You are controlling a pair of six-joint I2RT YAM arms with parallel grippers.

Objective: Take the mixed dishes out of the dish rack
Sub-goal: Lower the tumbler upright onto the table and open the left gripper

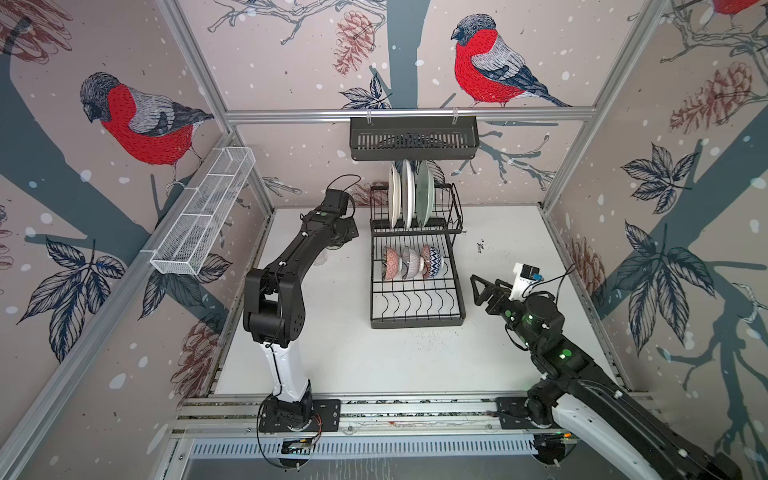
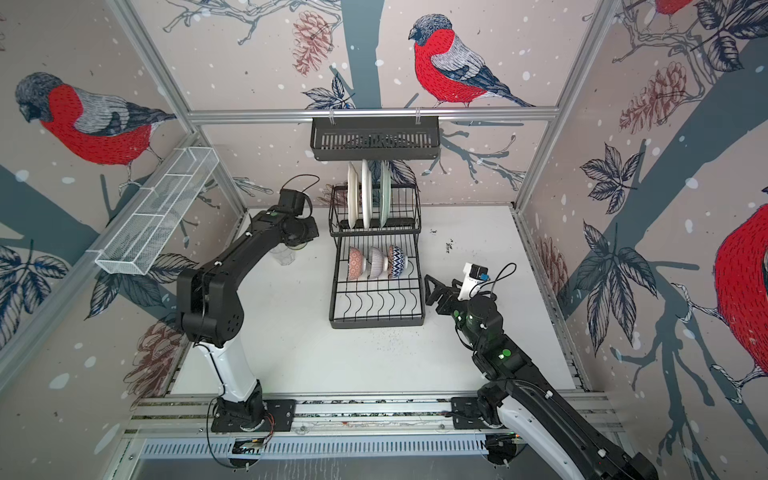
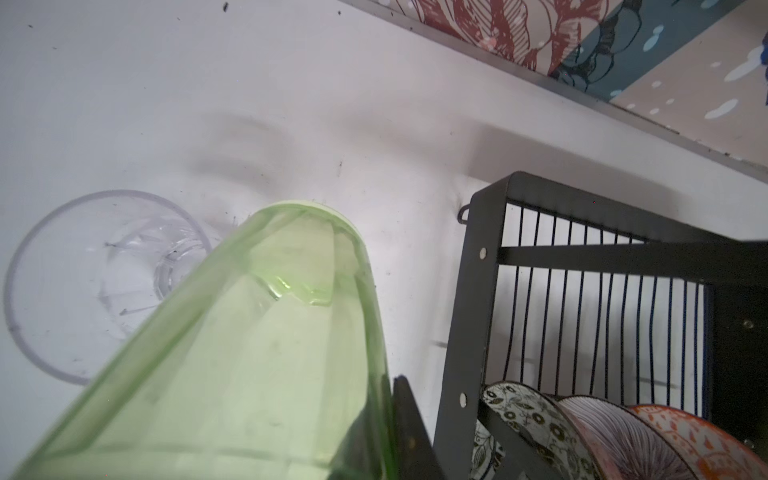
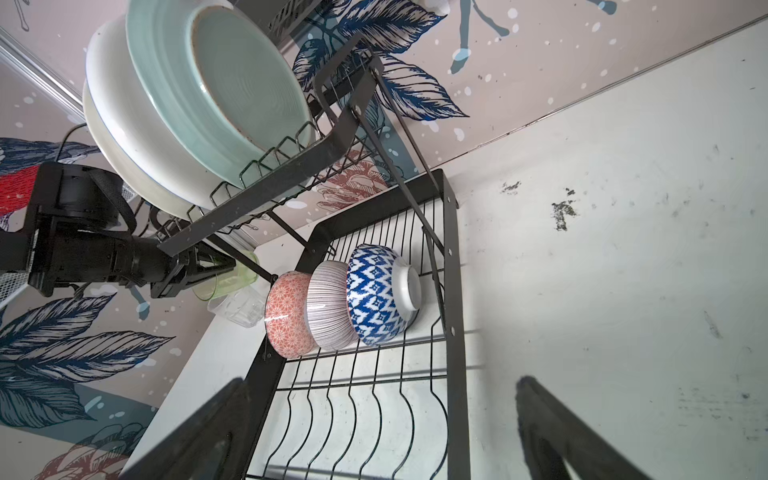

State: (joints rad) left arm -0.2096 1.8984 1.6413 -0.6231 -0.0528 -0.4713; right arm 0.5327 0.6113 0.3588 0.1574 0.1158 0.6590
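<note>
Black right pincer (image 1: pixel 482 291) hangs wide open and empty just right of the dish rack (image 1: pixel 415 321). Three bowls (image 1: pixel 411 262) stand on edge on its lower level. Left of the rack, the left pincer (image 4: pixel 205 272) clamps the green glass (image 3: pixel 249 353) beside the clear glass (image 3: pixel 83 282) on the counter (image 1: pixel 353 353). Three plates (image 1: pixel 407 195) stand upright on the upper level.

Looks like a robot lab cell staged as a kitchen, not a home. Boxed in by bare aluminium frame (image 1: pixel 291 114) and wall panels (image 1: pixel 486 62) printed with bullfinches and pine cones. Left arm (image 1: pixel 274 299) and right arm (image 1: pixel 582 365) bolted to a slotted rail (image 1: pixel 415 409) along the near edge of a white tabletop (image 1: pixel 353 353). Kitchen props: dish rack (image 1: pixel 415 320) with plates (image 1: pixel 407 195) and bowls (image 1: pixel 411 262) at the far middle, black shelf basket (image 1: pixel 413 141) hung above it, white mesh basket (image 1: pixel 208 212) clipped on the left. Dark specks (image 1: pixel 482 247) right of the rack, possibly scuffs.
</note>
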